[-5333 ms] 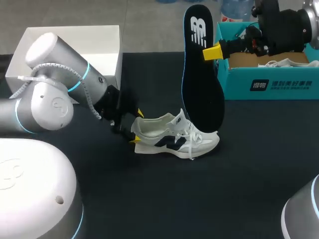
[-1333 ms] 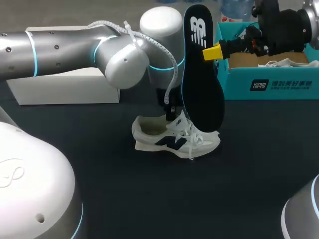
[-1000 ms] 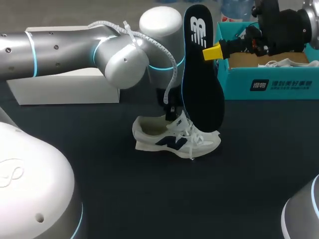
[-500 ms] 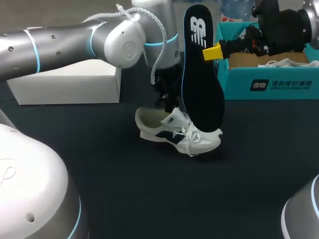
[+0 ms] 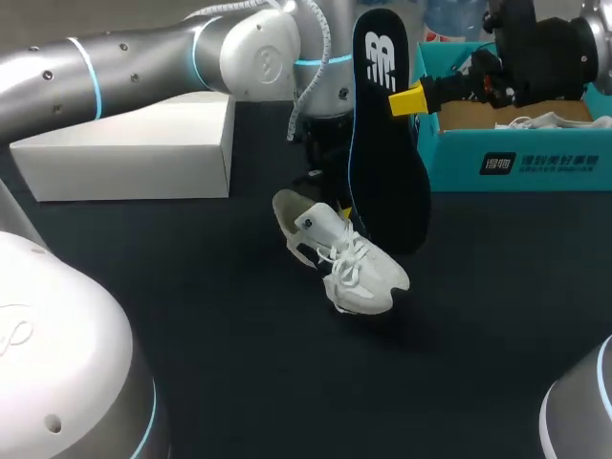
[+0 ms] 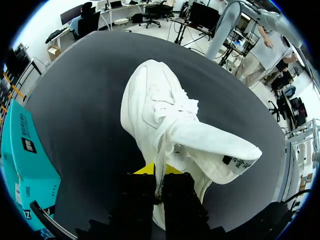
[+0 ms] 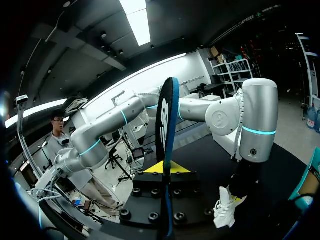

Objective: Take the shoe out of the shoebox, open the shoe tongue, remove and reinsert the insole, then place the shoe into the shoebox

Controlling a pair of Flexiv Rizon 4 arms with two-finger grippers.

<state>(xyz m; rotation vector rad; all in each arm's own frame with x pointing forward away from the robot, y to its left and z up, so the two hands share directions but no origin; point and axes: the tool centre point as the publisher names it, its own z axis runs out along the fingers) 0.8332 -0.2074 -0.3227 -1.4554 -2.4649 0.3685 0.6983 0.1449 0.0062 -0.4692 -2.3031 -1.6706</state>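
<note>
- A dark table (image 5: 210, 325) was noted, the shoebox (image 5: 516, 158) at its far right.
- The left gripper (image 6: 159, 182) was found pinched shut on the shoe (image 5: 342, 256) at its collar, judged to pull it open.
- The right gripper (image 7: 164, 169) was clamped on the insole (image 5: 387, 153), held upright beside the shoe, presumably for reinsertion.

One shoe (image 5: 339, 253), white, laced. One insole (image 5: 382, 134), black. One shoebox (image 5: 516, 153), teal, open-topped. One white box (image 5: 134, 143), plain. One table (image 5: 239, 382), dark-topped. Two robot arms: left arm (image 5: 143, 67), right arm (image 5: 545, 43). Two grippers, yellow-tipped, two fingers apiece: left gripper (image 6: 159, 175), right gripper (image 7: 165, 172). White items inside shoebox: too unclear to count.
</note>
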